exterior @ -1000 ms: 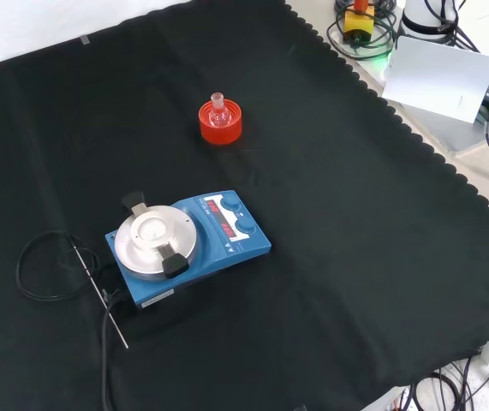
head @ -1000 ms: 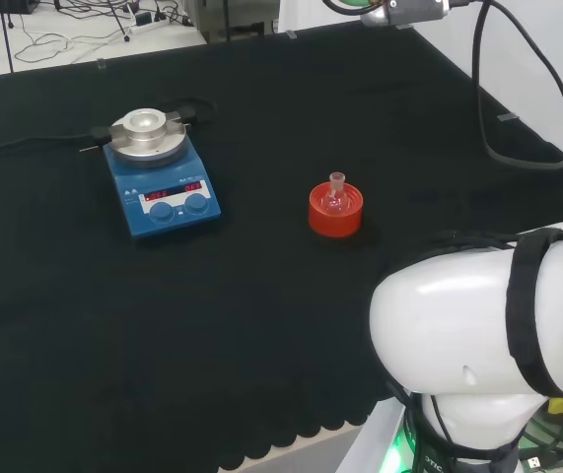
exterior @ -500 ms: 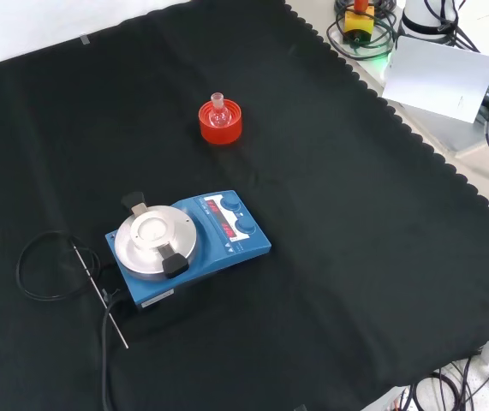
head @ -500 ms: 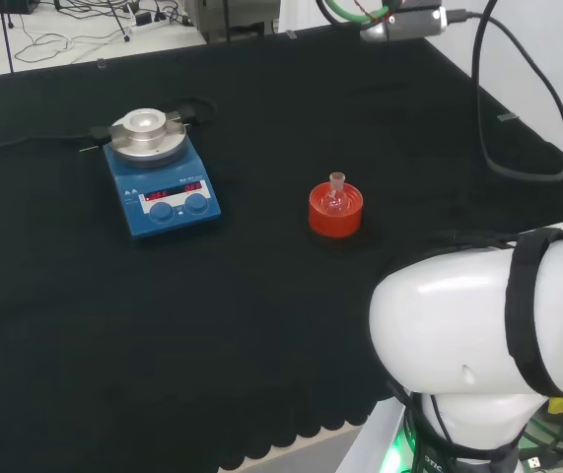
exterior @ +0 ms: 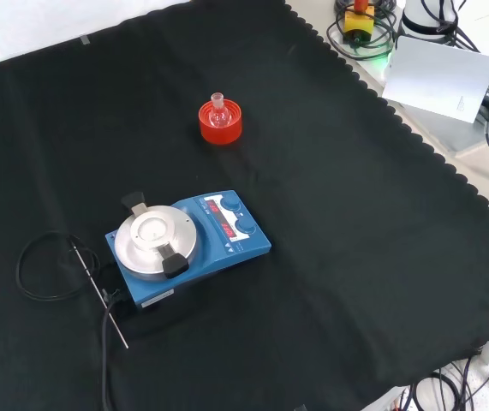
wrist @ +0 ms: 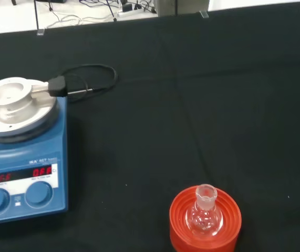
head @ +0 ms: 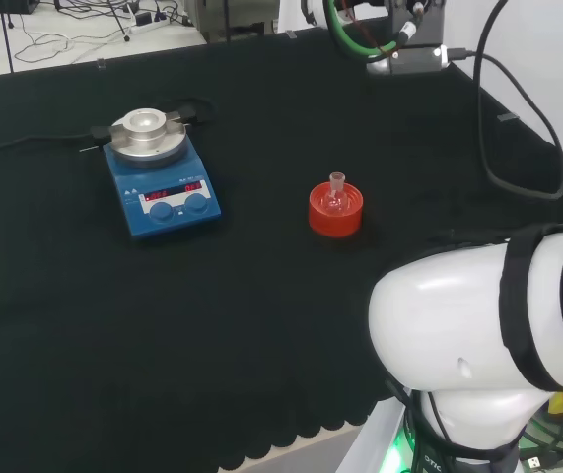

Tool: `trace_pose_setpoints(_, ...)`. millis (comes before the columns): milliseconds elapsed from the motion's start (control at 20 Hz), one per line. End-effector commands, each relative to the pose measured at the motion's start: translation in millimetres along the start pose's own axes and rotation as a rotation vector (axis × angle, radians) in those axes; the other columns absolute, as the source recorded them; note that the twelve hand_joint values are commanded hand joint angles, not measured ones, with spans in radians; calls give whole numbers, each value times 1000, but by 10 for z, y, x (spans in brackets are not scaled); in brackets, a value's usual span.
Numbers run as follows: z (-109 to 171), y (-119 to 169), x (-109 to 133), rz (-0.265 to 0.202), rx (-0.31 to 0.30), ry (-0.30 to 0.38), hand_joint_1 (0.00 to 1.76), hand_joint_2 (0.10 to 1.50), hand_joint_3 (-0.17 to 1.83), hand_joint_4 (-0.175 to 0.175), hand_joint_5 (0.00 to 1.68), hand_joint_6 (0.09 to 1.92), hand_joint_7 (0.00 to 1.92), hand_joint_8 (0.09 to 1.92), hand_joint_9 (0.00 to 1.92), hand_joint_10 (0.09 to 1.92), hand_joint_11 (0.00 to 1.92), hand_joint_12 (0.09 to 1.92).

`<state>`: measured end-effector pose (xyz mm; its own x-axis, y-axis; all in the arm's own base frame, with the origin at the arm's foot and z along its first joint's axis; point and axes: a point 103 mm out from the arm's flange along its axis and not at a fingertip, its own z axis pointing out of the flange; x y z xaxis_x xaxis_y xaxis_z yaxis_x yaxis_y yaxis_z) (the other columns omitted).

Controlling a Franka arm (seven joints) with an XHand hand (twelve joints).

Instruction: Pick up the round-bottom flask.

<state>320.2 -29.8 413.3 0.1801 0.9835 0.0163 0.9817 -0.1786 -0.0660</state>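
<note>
A small clear round-bottom flask [head: 336, 196] stands upright, neck up, in a red ribbed ring stand [head: 335, 217] near the middle of the black cloth. In the front view the flask [exterior: 219, 110] and its stand [exterior: 220, 127] sit in the upper middle. In the wrist view the flask [wrist: 205, 216] is close, low in the picture, on the stand [wrist: 229, 227]. Nothing touches it. In the head view the arm's wrist end [head: 407, 54], a grey bracket with green and black cables, hangs high above the cloth, almost straight beyond the flask.
A blue hotplate stirrer [head: 161, 187] with a silver top plate stands left of the flask in the head view, nearer the camera in the front view [exterior: 184, 244]. Its probe and black cable [exterior: 47, 274] lie beside it. The cloth's scalloped edge [exterior: 415, 141] runs along the right of the front view.
In the head view the wrist end with its cables has come down further into the picture at the top. Flask, stand and stirrer have not moved.
</note>
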Motion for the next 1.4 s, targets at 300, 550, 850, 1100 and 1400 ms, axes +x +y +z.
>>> trace_pose_setpoints(300,763,687,-449,37,42,63,224,1258,269,-14,372,329,197,599,346,667,144,1372)
trace_pose_setpoints(550,1148,835,-627,56,12,108,387,1165,243,-23,419,324,252,644,433,691,174,1379)
trace_pose_setpoints(850,1579,887,-663,75,32,156,528,1065,271,-41,529,329,299,695,509,685,234,1370)
trace_pose_setpoints(1100,1962,927,-617,78,84,209,587,983,325,-43,545,332,304,704,522,674,247,1366)
trace_pose_setpoints(1400,2334,967,-545,78,134,231,709,884,387,-39,569,347,300,709,523,675,249,1366)
